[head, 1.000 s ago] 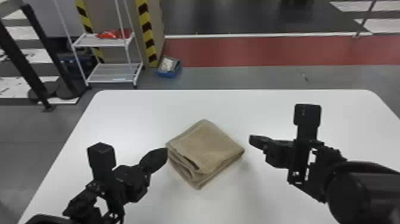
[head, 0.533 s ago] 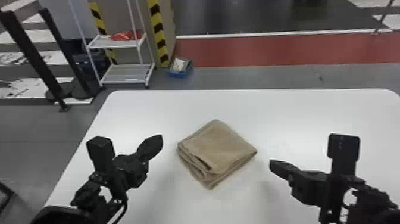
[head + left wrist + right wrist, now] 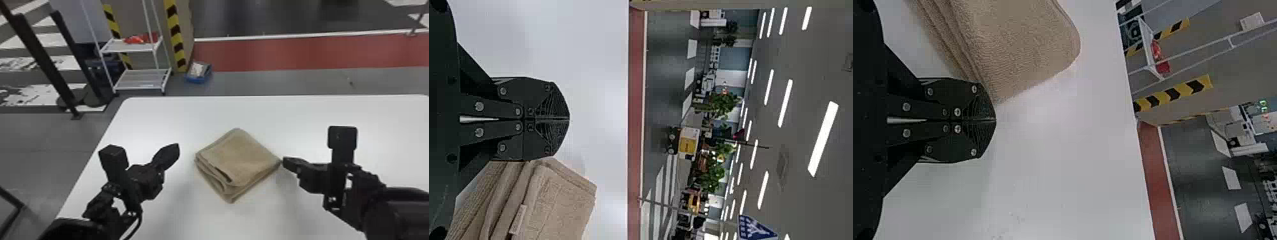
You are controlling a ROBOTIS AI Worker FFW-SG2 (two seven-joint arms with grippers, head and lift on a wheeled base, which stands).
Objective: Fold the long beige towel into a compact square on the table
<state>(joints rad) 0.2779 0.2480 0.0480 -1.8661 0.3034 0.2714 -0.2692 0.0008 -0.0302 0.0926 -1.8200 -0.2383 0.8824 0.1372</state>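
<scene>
2 empty grippers, fingers pressed together: left gripper apart from the towel, right gripper by its corner — an inward drift could ruck the folds.

One table was counted, with one beige towel on it; over it, one left gripper and one right gripper were seen, two in all. Beyond the table, one white rack with two shelves, two yellow-and-black striped strips, one blue box and one red floor band were counted.
</scene>
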